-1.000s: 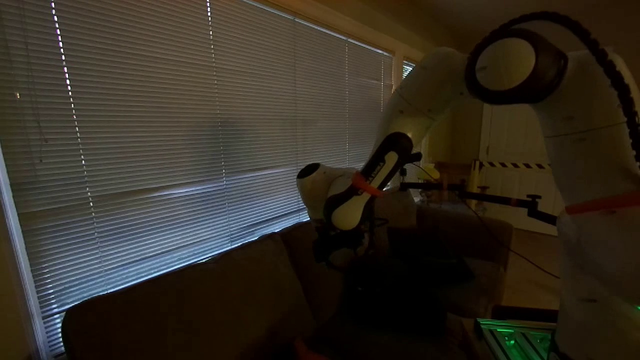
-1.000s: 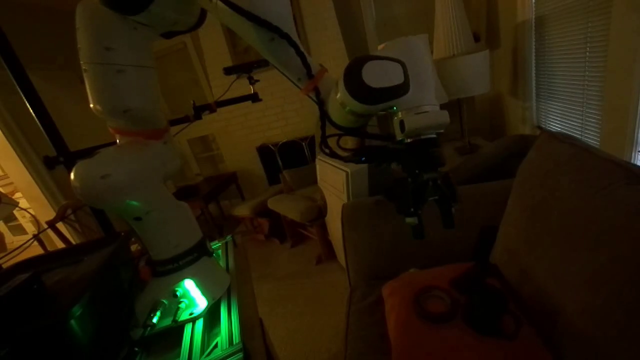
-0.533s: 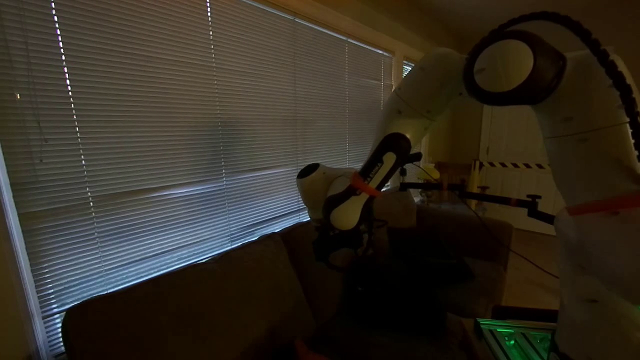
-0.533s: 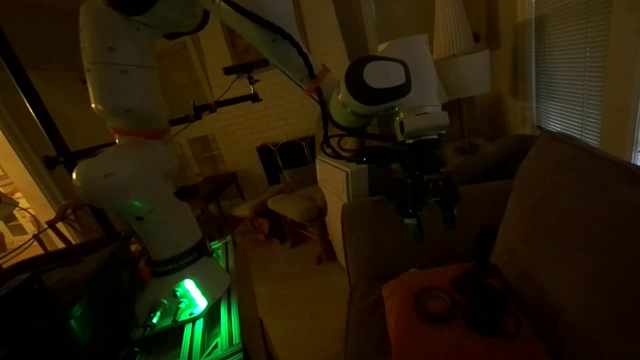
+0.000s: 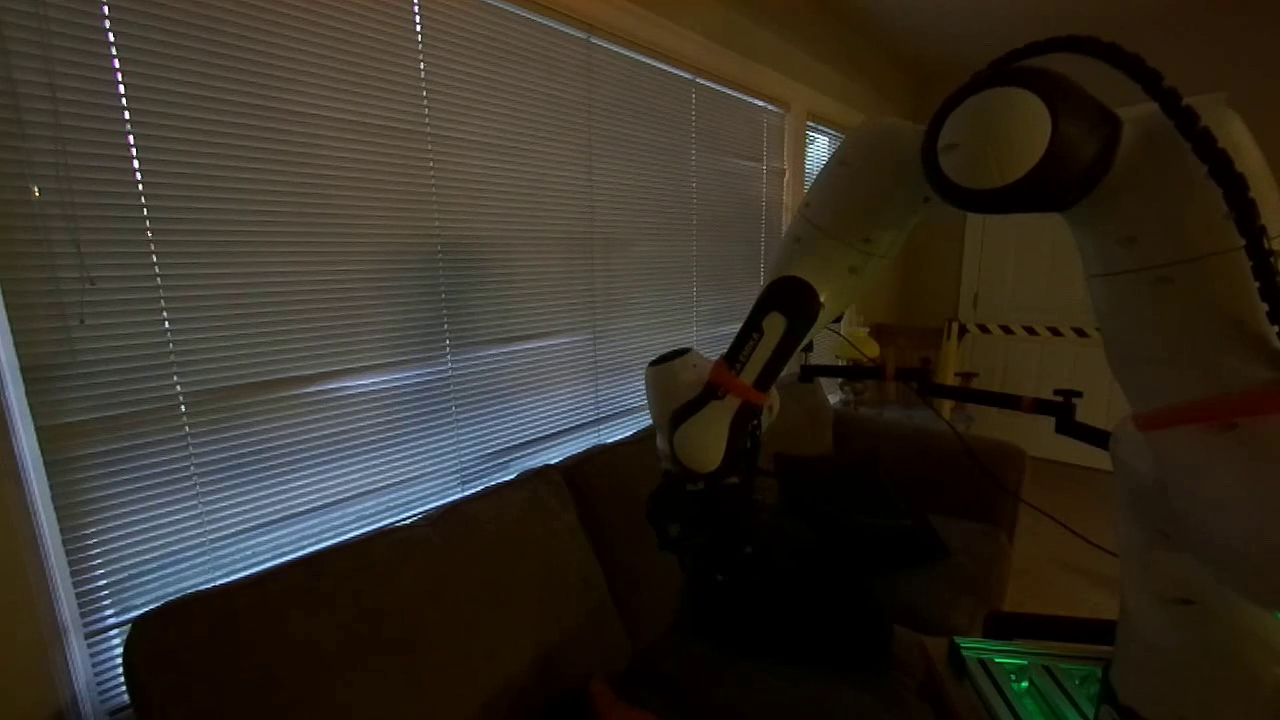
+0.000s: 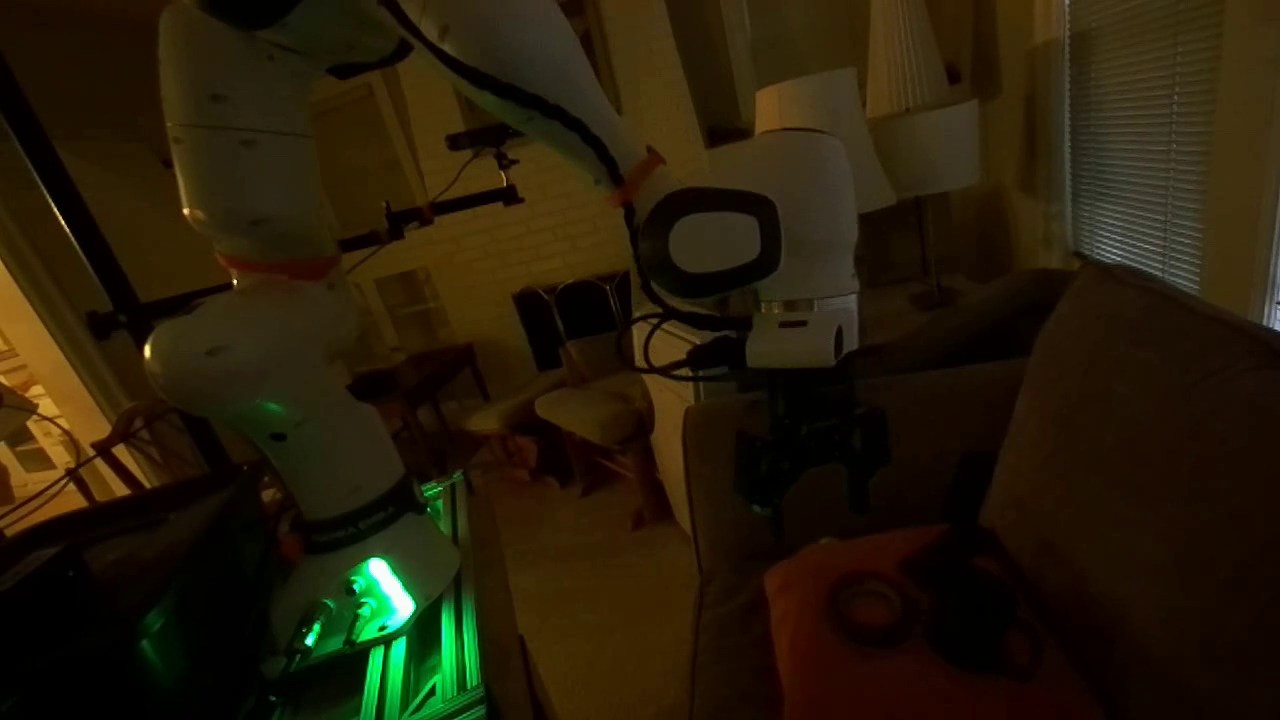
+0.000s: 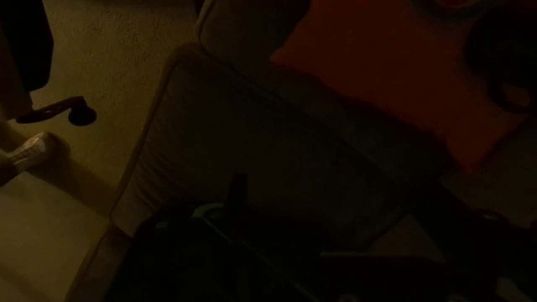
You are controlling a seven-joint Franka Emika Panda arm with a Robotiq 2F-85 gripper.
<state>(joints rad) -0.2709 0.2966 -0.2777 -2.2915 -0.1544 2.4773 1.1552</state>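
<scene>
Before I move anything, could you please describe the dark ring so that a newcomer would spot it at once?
In an exterior view, find the sofa, then the orange cushion lying on it. The dark ring there is left of a bulkier dark object; its plain, open circle sets it apart.

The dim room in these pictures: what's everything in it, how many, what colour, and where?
Sofa: one, brown, before the blinds
Fabric piece: one, orange, on the sofa
Ring: one, dark, on the fabric piece
Unclear object: one, black, beside the ring
Blinds: at least two, greyish, behind the sofa
Lampshades: three, pale, beyond the sofa
Cabinet: one, white, beside the sofa
Chair: at least one, pale, near the cabinet
Table: one, dark, near the chair
Door: one, white, far end
Striped band: one, dark and light, before the door
Shoe: one, pale, on the carpet
Camera: one, black, on a bracket
Robot arm: one, white, over the sofa
Pincer: one, black, open above the sofa
</scene>
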